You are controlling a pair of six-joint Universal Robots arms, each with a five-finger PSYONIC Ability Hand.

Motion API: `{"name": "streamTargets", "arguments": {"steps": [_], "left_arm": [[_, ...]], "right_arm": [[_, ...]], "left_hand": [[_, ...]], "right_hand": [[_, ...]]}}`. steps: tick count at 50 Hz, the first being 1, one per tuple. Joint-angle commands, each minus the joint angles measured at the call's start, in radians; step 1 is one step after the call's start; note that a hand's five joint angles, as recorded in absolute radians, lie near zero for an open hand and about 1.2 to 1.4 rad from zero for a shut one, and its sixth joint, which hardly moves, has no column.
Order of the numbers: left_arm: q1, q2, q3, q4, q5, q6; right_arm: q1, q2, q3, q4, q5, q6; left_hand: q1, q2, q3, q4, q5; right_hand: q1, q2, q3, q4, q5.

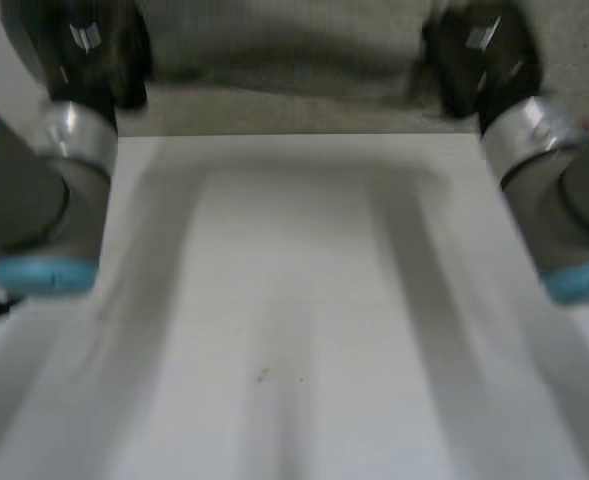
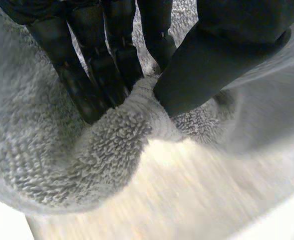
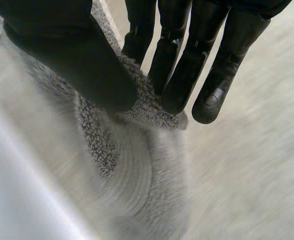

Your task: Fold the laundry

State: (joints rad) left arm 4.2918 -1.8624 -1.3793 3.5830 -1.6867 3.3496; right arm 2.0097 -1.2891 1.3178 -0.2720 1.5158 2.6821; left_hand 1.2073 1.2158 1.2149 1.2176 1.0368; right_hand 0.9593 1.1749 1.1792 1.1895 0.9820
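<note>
A grey fleecy towel hangs stretched across the far edge of the white table, held up between both hands. My left hand is at the towel's left end; in the left wrist view its fingers and thumb pinch a bunched fold of the towel. My right hand is at the right end; in the right wrist view its thumb and fingers pinch a corner of the towel, which hangs down from them.
Both grey forearms reach over the table's left and right sides. The table's far edge lies just under the towel. A few small dark specks mark the tabletop.
</note>
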Motion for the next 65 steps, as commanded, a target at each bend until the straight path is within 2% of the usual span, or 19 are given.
{"name": "streamTargets", "arguments": {"steps": [1,3,6,12,17,18,19,20,21,22,30,36,50,56,59,61,65], "left_arm": [[0.008,-0.029,-0.368,-0.012,0.097,0.007],[0.006,-0.099,-0.453,-0.021,0.102,0.01],[0.006,-0.121,-0.483,-0.03,0.102,0.007],[0.009,-0.119,-0.558,-0.173,0.104,0.008],[0.006,-0.053,-0.575,-0.297,0.107,0.007],[0.005,-0.017,-0.58,-0.332,0.11,0.007],[0.003,0.023,-0.58,-0.361,0.113,0.005],[0.003,0.023,-0.58,-0.362,0.113,0.005],[0.0,0.07,-0.578,-0.378,0.113,0.005],[-0.001,0.113,-0.574,-0.389,0.113,0.007],[-0.004,0.223,-0.5,-0.378,0.114,0.007],[-0.003,0.195,-0.435,-0.369,0.114,0.005],[0.011,-0.19,-0.166,-0.34,0.114,0.011],[0.016,-0.271,-0.116,-0.351,0.117,0.011],[0.017,-0.291,-0.11,-0.351,0.145,0.011],[0.017,-0.303,-0.11,-0.346,0.206,0.011],[0.019,-0.32,-0.107,-0.343,0.263,0.011]], "right_arm": [[0.044,0.14,0.13,0.214,-0.023,-0.12],[0.057,0.206,0.155,0.224,-0.025,-0.125],[0.057,0.247,0.173,0.227,-0.023,-0.122],[0.055,0.241,0.196,0.232,-0.016,-0.122],[0.055,0.195,0.213,0.232,-0.014,-0.12],[0.055,0.18,0.224,0.232,-0.016,-0.119],[0.055,0.168,0.236,0.232,-0.017,-0.119],[0.055,0.168,0.236,0.232,-0.017,-0.119],[0.055,0.157,0.247,0.232,-0.02,-0.12],[0.055,0.151,0.257,0.232,-0.023,-0.12],[0.061,0.145,0.29,0.22,-0.022,-0.119],[0.063,0.148,0.291,0.22,-0.022,-0.119],[0.055,0.145,0.304,0.221,-0.025,-0.119],[0.055,0.142,0.304,0.223,-0.025,-0.12],[0.055,0.14,0.304,0.223,-0.025,-0.12],[0.055,0.136,0.304,0.223,-0.026,-0.12],[0.055,0.136,0.304,0.223,-0.025,-0.12]], "left_hand": [[0.189,0.18,0.181,0.179,0.185],[0.189,0.18,0.181,0.179,0.185],[0.189,0.18,0.181,0.179,0.185],[0.189,0.18,0.181,0.179,0.185],[0.189,0.18,0.181,0.179,0.185],[0.143,0.134,0.135,0.133,0.139],[-0.081,-0.09,-0.089,-0.092,-0.085],[-0.084,-0.092,-0.091,-0.094,-0.088],[-0.438,-0.447,-0.446,-0.449,-0.442],[-0.698,-0.706,-0.705,-0.708,-0.702],[-0.811,-0.82,-0.819,-0.822,-0.815],[-0.812,-0.82,-0.819,-0.822,-0.816],[-0.783,-0.791,-0.79,-0.793,-0.787],[-0.733,-0.741,-0.74,-0.743,-0.737],[-0.709,-0.718,-0.717,-0.719,-0.713],[-0.651,-0.659,-0.658,-0.661,-0.655],[-0.63,-0.638,-0.637,-0.64,-0.634]], "right_hand": [[0.437,0.221,0.217,0.207,0.24],[0.437,0.221,0.217,0.207,0.24],[0.437,0.221,0.217,0.207,0.24],[0.437,0.221,0.217,0.207,0.24],[0.437,0.221,0.217,0.207,0.24],[0.437,0.221,0.217,0.207,0.24],[0.437,0.221,0.217,0.207,0.24],[0.437,0.221,0.217,0.207,0.24],[0.437,0.221,0.217,0.207,0.24],[0.437,0.221,0.217,0.207,0.24],[0.437,0.221,0.217,0.207,0.24],[0.437,0.221,0.217,0.207,0.24],[0.437,0.221,0.217,0.207,0.24],[0.437,0.221,0.217,0.207,0.24],[0.437,0.221,0.217,0.207,0.24],[0.437,0.221,0.217,0.207,0.24],[0.437,0.221,0.217,0.207,0.24]]}}
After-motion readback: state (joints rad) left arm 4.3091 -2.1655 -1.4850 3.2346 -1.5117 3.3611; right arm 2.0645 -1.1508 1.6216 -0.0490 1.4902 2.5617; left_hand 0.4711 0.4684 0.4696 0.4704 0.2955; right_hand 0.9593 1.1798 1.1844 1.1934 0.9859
